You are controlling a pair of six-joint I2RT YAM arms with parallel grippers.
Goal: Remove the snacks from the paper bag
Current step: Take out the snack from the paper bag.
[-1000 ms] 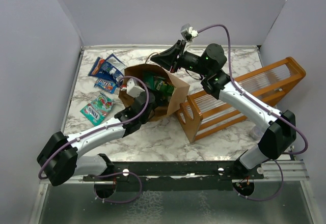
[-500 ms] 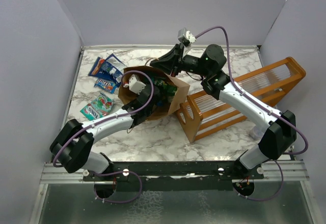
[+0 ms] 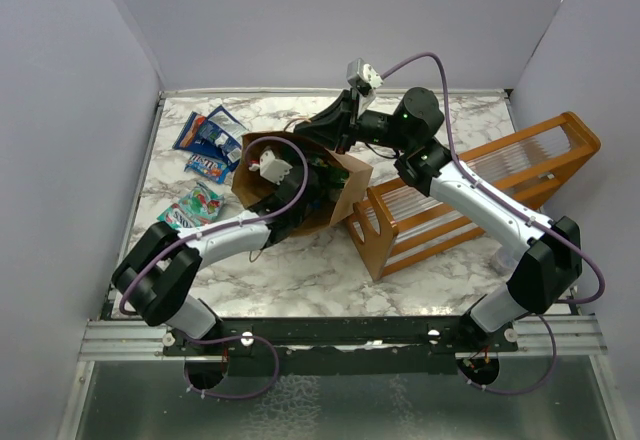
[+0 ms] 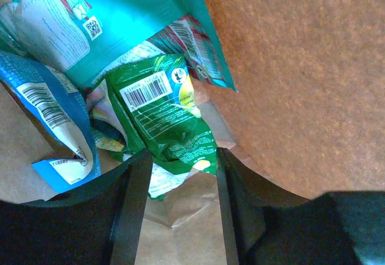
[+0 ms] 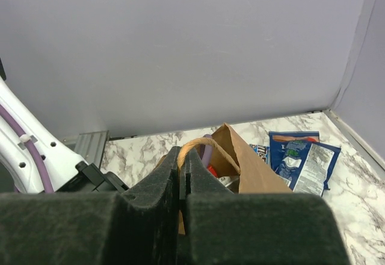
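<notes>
– Marble table (image 3: 330, 270), plain grey walls (image 3: 330, 20) all round, orange rack (image 3: 500, 180) parked on the right side. So where's the paper bag sitting?

– Paper bag (image 3: 345, 185) is standing about mid-table, right up against the left end of the rack, mouth open at the top. The right gripper (image 5: 182, 156) is at the bag's far rim with its fingers pressed together on the twisted handle (image 5: 201, 143), so the loop is pinched and standing up.

– ok and the other arm?

– The left arm (image 3: 200, 245) comes in from the near left and dips into the bag's mouth. From the wrist cam, the left gripper (image 4: 181, 155) is deep inside with its jaws apart. The bottom end of a green packet (image 4: 165, 117) pokes in between the two fingers (image 4: 129, 217). It's not squeezed, and I honestly can't tell if either pad is touching it.

– what else is down there?

– A teal packet (image 4: 120, 12) lies partly under the green one, and a blue-and-white packet (image 4: 48, 105) is beside it against the paper wall. More wrappers sit underneath, too jumbled to sort out.

– any snacks out on the table?

– Yep, left of the bag. Blue packets (image 3: 205, 132) sit toward the far left corner, and a teal-and-red packet (image 3: 195, 203) lies nearer, just beside the left arm.
</notes>
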